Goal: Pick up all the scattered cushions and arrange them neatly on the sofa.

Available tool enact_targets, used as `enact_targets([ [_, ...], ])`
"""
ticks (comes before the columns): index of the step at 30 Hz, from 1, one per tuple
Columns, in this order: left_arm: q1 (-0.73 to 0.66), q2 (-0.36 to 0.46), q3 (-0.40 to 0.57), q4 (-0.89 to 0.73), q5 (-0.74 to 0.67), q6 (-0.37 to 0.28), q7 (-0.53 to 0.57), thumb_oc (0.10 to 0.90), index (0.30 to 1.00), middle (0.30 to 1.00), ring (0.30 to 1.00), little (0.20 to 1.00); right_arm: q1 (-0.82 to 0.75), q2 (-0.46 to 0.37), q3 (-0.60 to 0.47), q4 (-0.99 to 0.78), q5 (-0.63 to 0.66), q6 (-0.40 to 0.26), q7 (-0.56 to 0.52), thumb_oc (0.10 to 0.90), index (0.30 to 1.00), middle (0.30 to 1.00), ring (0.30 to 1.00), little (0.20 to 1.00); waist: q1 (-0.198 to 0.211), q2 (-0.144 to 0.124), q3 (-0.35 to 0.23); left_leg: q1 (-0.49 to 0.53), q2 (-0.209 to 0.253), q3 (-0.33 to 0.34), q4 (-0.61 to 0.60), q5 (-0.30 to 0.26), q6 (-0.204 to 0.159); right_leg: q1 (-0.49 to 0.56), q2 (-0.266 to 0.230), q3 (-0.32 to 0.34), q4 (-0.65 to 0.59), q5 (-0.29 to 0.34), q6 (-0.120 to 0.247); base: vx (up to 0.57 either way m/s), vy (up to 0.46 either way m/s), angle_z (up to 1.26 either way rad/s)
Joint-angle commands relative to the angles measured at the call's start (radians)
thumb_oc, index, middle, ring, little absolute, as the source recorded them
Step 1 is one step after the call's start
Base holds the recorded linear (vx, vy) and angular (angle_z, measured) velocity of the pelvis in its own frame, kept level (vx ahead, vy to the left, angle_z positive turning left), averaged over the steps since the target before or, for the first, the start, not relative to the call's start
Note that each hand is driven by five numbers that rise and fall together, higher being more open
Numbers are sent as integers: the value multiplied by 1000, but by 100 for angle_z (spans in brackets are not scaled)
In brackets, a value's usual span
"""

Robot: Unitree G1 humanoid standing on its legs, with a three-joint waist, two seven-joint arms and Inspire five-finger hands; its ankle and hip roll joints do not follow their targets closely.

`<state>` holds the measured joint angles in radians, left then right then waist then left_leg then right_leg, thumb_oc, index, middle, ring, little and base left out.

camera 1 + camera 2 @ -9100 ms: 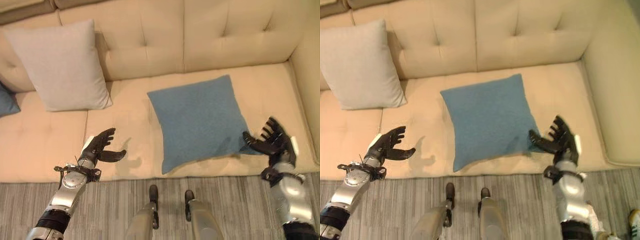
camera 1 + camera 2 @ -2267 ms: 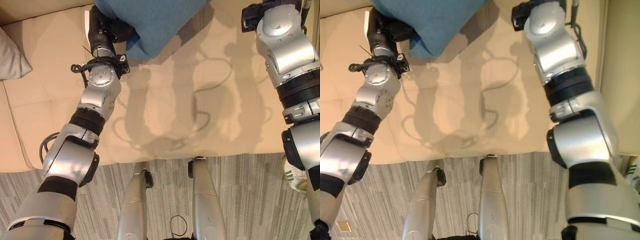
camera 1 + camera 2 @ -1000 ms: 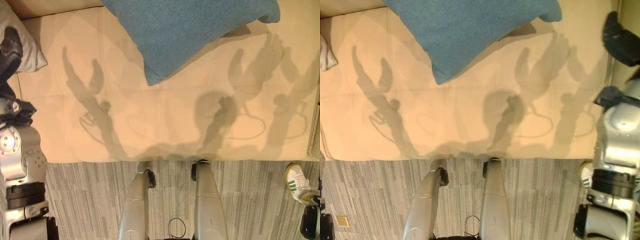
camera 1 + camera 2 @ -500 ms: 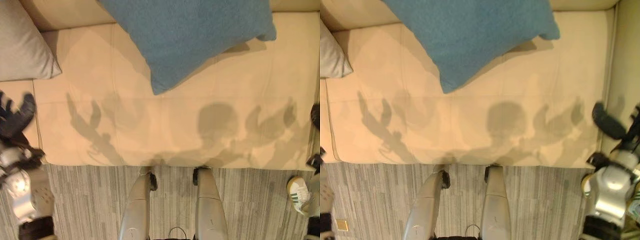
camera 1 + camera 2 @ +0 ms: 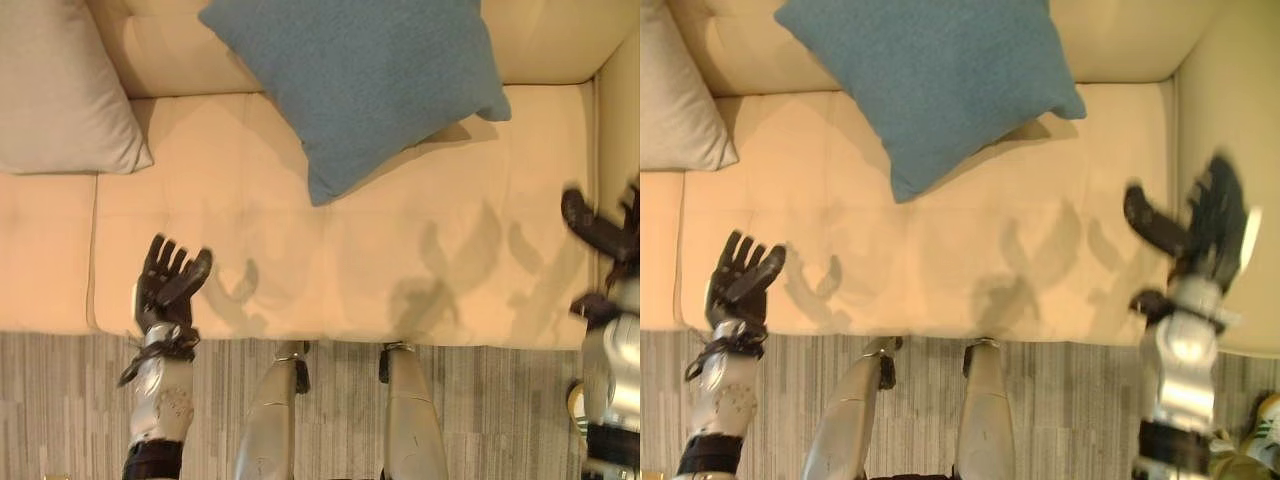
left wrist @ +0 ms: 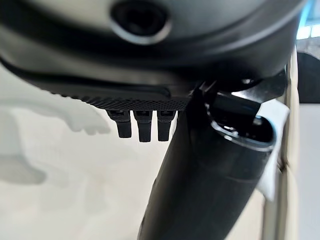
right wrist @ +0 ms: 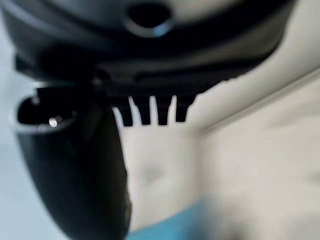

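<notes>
Two cushions are sitting on the sofa (image 5: pixel 420 260), and neither hand is holding anything. The blue cushion (image 5: pixel 365 85) is leaning tilted against the backrest, one corner pointing down onto the seat, its long diagonal running from that low corner up and away toward the robot's right. It is lying ahead of both hands and between them: forward and to the right of the left hand (image 5: pixel 165 285), forward and to the left of the right hand (image 5: pixel 1200 235).

The left hand is hovering over the front edge of the seat with its fingers straight and spread, released, palm empty; its wrist view is showing bare cream upholstery past the fingertips. The right hand is hanging near the armrest at the sofa's right end, fingers and thumb parted and relaxed, also empty; its wrist view is catching a strip of blue past the thumb, so the cushion is lying in that hand's line.

The grey cushion (image 5: pixel 60 90) is standing against the backrest, forward and to the left of the left hand, well apart from the blue one.

Judging by the layout, the blue cushion's low corner is lying somewhat nearer the left hand, its upper right corner nearer the right. If straightening is still needed, it is probably calling for both hands reaching forward and inward.
</notes>
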<state>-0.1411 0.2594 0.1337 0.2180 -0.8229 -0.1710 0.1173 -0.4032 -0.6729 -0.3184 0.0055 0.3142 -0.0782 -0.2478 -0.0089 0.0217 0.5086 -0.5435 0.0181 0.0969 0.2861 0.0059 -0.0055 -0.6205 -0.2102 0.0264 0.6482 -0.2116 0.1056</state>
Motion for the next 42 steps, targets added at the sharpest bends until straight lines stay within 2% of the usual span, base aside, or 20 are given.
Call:
enact_targets([
  [1,-28,103,3,0,-5,-75,-15,800,900,900,900,900,-180,-147,52,6,-53,-92,-28,800,900,900,900,900,21,-25,-96,-24,9,-35,81,-66,-37,77,-7,-53,-117,80,33,-8,-66,39],
  [2,-31,101,5,2,-5,-76,-16,800,900,900,900,900,-189,-151,58,12,-52,-94,-28,800,900,900,900,900,18,-23,-94,-25,9,-35,82,-66,-38,77,-7,-53,-116,80,33,-7,-67,34],
  [4,-67,97,-47,23,-35,-68,-19,800,900,900,900,900,-326,-217,163,83,-73,-60,-41,800,900,900,900,900,32,-27,-104,-35,13,-43,80,-63,-44,74,-9,-65,-121,82,33,3,-45,7],
  [9,-170,81,-114,96,-88,-76,-4,800,900,900,900,900,-498,-301,280,227,-90,-18,-83,800,900,900,900,900,41,-35,-124,-73,22,-47,83,-54,-57,45,-11,-81,-110,79,39,8,-23,11],
  [15,-274,60,-164,141,-114,-74,25,800,900,900,900,900,-592,-331,377,354,-92,22,-84,800,900,900,900,900,36,-44,-145,-112,24,-55,74,-48,-64,15,-14,-93,-109,77,43,18,-11,8],
  [19,-326,62,-175,137,-102,-83,39,800,900,900,900,900,-597,-342,407,387,-80,35,-63,800,900,900,900,900,29,-50,-144,-125,26,-57,61,-39,-65,-1,-10,-91,-117,79,43,4,-4,8],
  [23,-415,47,-210,149,-107,-84,64,800,900,900,900,900,-555,-323,418,403,-67,65,-33,800,900,900,900,900,15,-60,-134,-141,27,-61,53,-32,-63,-19,-3,-87,-123,84,42,-5,-2,0],
  [26,-480,34,-247,158,-112,-84,75,800,900,900,900,900,-532,-296,413,440,-37,62,-30,800,900,900,900,900,6,-66,-127,-153,23,-69,49,-28,-60,-28,1,-87,-130,84,42,3,-5,-1],
  [28,-547,15,-267,177,-121,-87,90,800,900,900,900,900,-556,-257,430,504,8,55,-29,800,900,900,900,900,-1,-68,-120,-169,21,-68,39,-22,-56,-44,4,-82,-145,90,45,16,1,-4],
  [34,-638,-13,-303,229,-154,-91,110,800,900,900,900,900,-618,-233,483,513,27,53,-36,800,900,900,900,900,-17,-73,-120,-178,20,-63,26,-17,-52,-66,8,-69,-157,101,45,2,1,-1],
  [37,-705,-36,-324,262,-182,-97,126,800,900,900,900,900,-683,-188,512,533,100,26,-47,800,900,900,900,900,-23,-74,-114,-187,19,-59,22,-15,-51,-80,10,-60,-163,105,45,0,0,0],
  [38,-742,-56,-344,279,-214,-96,137,800,900,900,900,900,-723,-148,541,539,135,20,-50,800,900,900,900,900,-27,-75,-110,-191,20,-55,22,-15,-50,-85,12,-56,-166,108,46,0,0,0],
  [39,-743,-55,-343,281,-215,-97,136,800,900,900,900,900,-726,-148,543,539,136,20,-50,800,900,900,900,900,-28,-75,-109,-191,20,-55,23,-15,-50,-86,12,-55,-166,108,46,0,0,0],
  [40,-779,-69,-365,314,-236,-75,137,800,900,900,900,900,-752,-124,574,530,137,27,-46,800,900,900,900,900,-33,-73,-104,-195,20,-51,28,-16,-47,-89,13,-50,-165,110,44,11,29,-6],
  [41,-791,-75,-378,313,-244,-69,132,800,900,900,900,900,-764,-108,601,519,128,37,-41,800,900,900,900,900,-35,-72,-98,-197,20,-47,34,-18,-46,-91,13,-47,-165,111,43,109,22,-9],
  [42,-794,-79,-379,318,-244,-65,134,800,900,900,900,900,-773,-97,614,510,126,41,-37,800,900,900,900,900,-37,-72,-101,-187,19,-49,39,-50,-51,-82,13,-40,-157,84,46,107,8,-9],
])
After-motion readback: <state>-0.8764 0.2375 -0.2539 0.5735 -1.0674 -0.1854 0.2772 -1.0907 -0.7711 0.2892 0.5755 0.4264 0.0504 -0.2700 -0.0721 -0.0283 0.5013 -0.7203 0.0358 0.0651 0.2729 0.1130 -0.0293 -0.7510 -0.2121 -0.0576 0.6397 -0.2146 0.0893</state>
